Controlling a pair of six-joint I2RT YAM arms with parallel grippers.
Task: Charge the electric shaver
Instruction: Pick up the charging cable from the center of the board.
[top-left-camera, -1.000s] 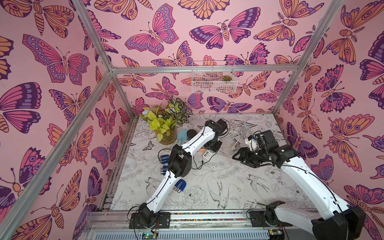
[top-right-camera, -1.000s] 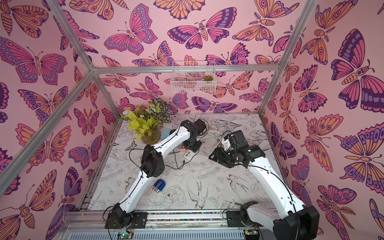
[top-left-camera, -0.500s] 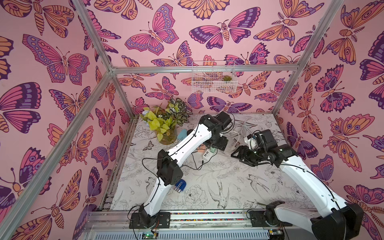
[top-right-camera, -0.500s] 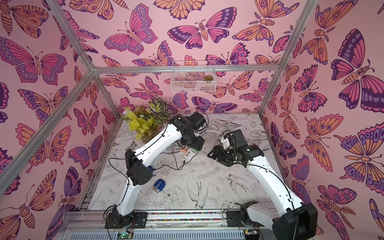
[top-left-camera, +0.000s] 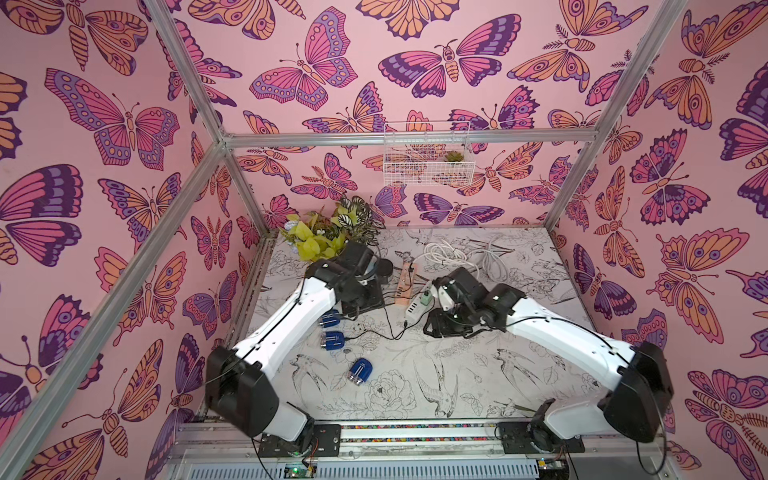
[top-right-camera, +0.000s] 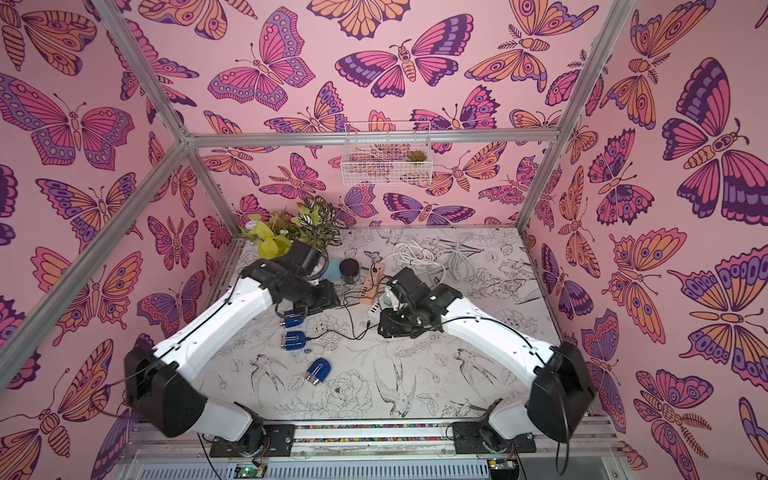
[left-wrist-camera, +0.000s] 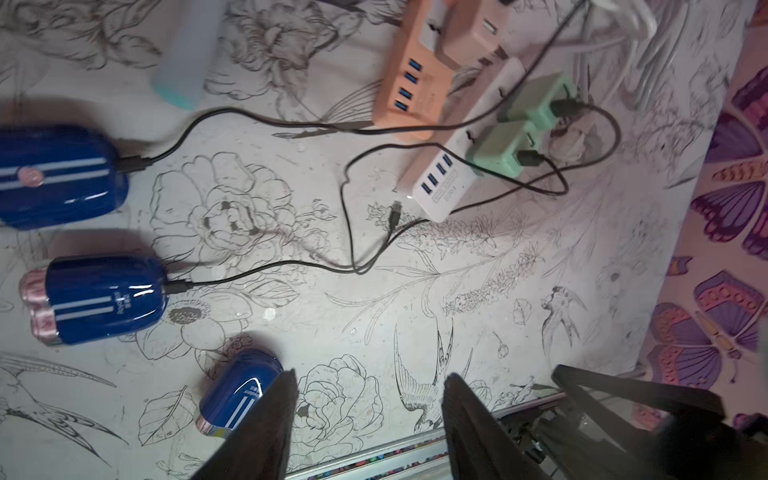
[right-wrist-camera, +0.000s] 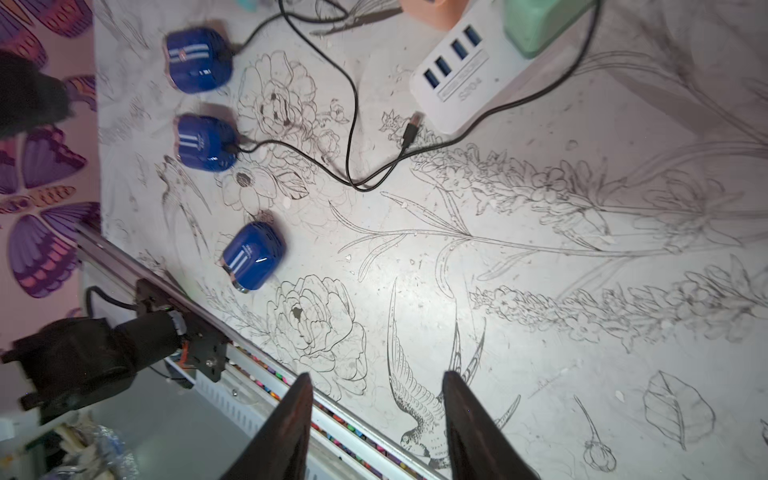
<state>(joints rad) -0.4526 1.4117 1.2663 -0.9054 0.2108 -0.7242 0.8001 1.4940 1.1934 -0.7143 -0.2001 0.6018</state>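
The white tabletop printed with black line drawings of flowers and birds (top-left-camera: 519, 374) carries everything. Since a second ago the left white robot arm (top-left-camera: 286, 320) has pulled back from the power strips. Its elbow now sits low near the front left corner, and its wrist hangs over the rearmost of three blue shavers. The right white robot arm (top-left-camera: 561, 332) has shifted less, its wrist sliding toward the table's middle, near the white power strip with four blue USB ports (left-wrist-camera: 453, 174).

The left gripper (left-wrist-camera: 370, 415) has its two dark fingers spread apart with only table between them. The right gripper (right-wrist-camera: 374, 415) is likewise parted and empty.

An orange power strip (left-wrist-camera: 411, 83) lies against the white one, and a mint-green plug adapter (left-wrist-camera: 498, 149) sits in the white strip.

The shavers have not moved. The rear cabled shaver (left-wrist-camera: 58, 174) and the middle cabled shaver (left-wrist-camera: 104, 297) each have a black lead plugged in. The uncabled glossy dark-blue electric shaver (top-left-camera: 360, 370) lies nearest the front rail, well apart from the strips. It is rounded, lying on its side at a slant, with two pale stripes and small lettering along the body. Its pinkish metallic heads are at the end facing the front.

A loose black cable plug (left-wrist-camera: 397, 212) lies just beside the white strip's end.
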